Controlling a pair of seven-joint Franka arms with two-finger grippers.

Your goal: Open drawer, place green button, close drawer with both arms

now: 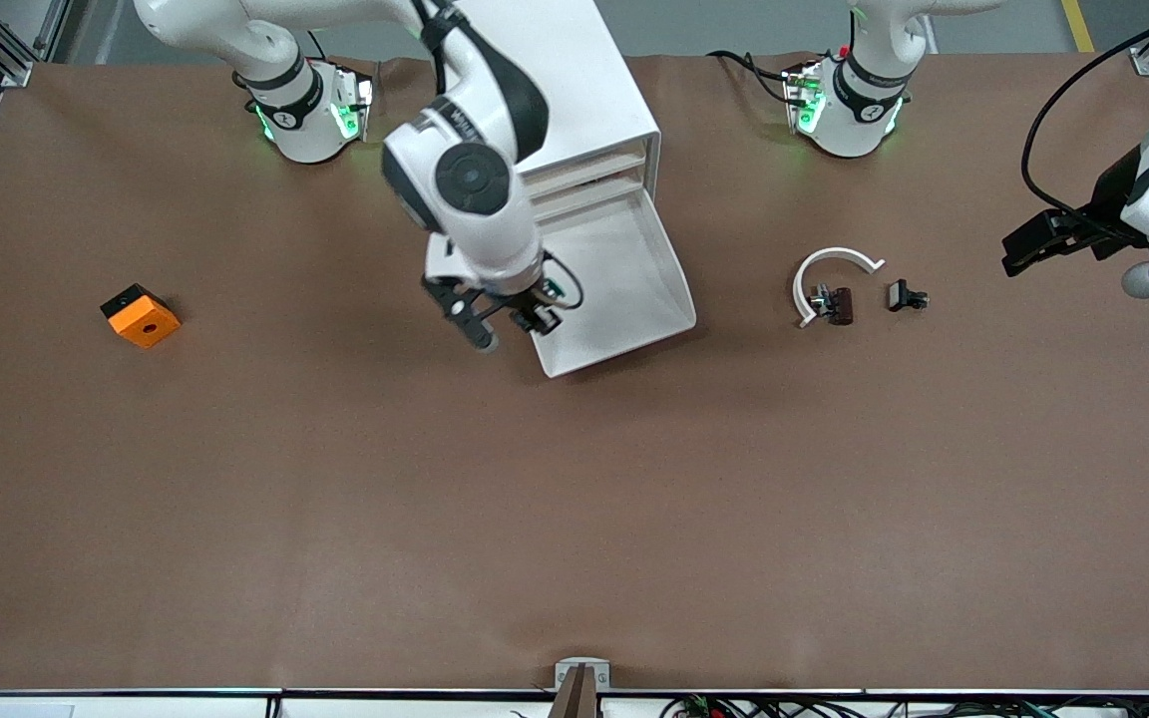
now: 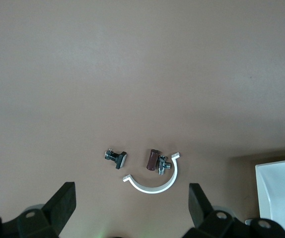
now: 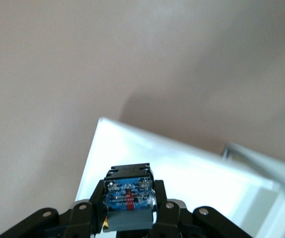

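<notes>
Button (image 3: 128,202) sits clamped in your right hand (image 1: 510,317), over the open drawer's (image 1: 624,289) front corner. Next, carry it inward over the tray and release. Your left hand (image 2: 132,210) waits spread wide, well off toward the drawer's left-arm side.

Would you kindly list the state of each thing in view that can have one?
Drawer: pulled open, tray looks empty.
Button: held in the right pincer, above the drawer's front corner.
Right pincer: shut on the button.
Left pincer: open, empty, waiting above the clips and white band.
Cabinet: other drawers shut.
Orange block: lying loose on the table.
</notes>
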